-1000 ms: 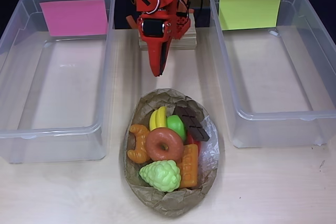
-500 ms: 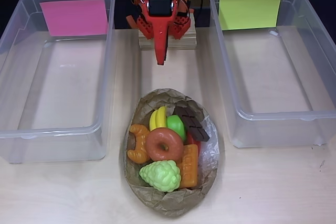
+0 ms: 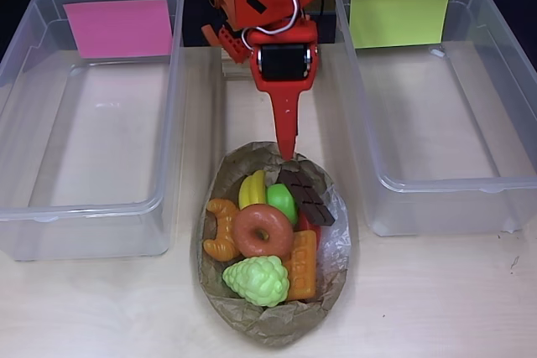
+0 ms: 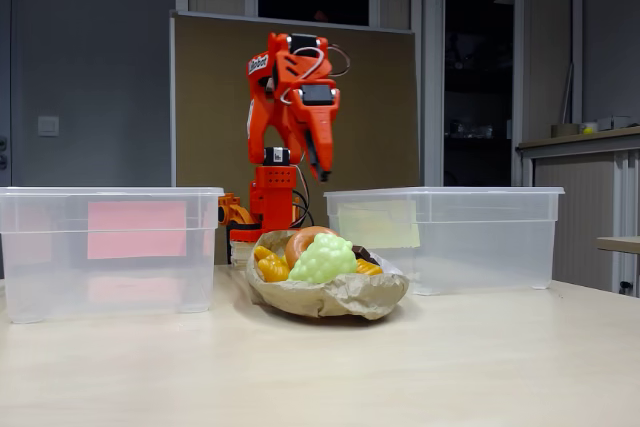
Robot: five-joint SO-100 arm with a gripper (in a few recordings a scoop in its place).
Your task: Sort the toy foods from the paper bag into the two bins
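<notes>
- Toys, all plastic and probably light, stiff and slick, lie heaped in the paper bag [image 3: 270, 324] at the tabletop's middle, near its front edge.
- The tool [image 3: 288, 150] hangs above the bag's far rim, jaws together, holding nothing.
- The chocolate bar [image 3: 307, 194] lies nearest; its flat faces suit a pinch across the narrow sides.
- The donut [image 3: 263, 230] and grapes [image 3: 257, 281] look rounder, likelier to slip.
- Both bins, pink-labelled [image 3: 50, 222] and yellow-green-labelled [image 3: 436, 190], stand empty at the left and right edges.
</notes>
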